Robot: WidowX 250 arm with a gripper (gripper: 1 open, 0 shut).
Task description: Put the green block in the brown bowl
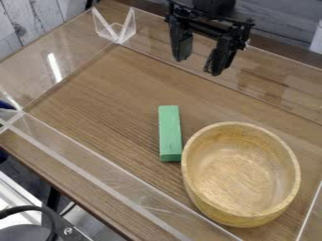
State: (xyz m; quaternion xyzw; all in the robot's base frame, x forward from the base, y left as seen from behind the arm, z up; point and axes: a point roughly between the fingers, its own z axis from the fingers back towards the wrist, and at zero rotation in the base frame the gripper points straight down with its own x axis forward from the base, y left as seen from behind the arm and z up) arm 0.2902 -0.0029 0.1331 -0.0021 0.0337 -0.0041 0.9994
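From my station I see the gripper [201, 49] hanging at the far side of the tabletop [101, 104], pointing down, its black jaws spread wide and released, nothing between them. It sits well above the wood-grain surface and well apart from both task things.

The green block [170, 133] lies flat on the tabletop, near the middle, its long side running roughly away from me. It is outside the brown bowl [240, 173], just beside the bowl's left rim; I cannot tell whether the two touch at the block's near end. The bowl stands upright at the near right, its light wooden inside bare.

A clear plastic wall [75, 158] borders the tabletop along the near left edge, and a small clear folded piece [116, 26] stands at the far left corner.
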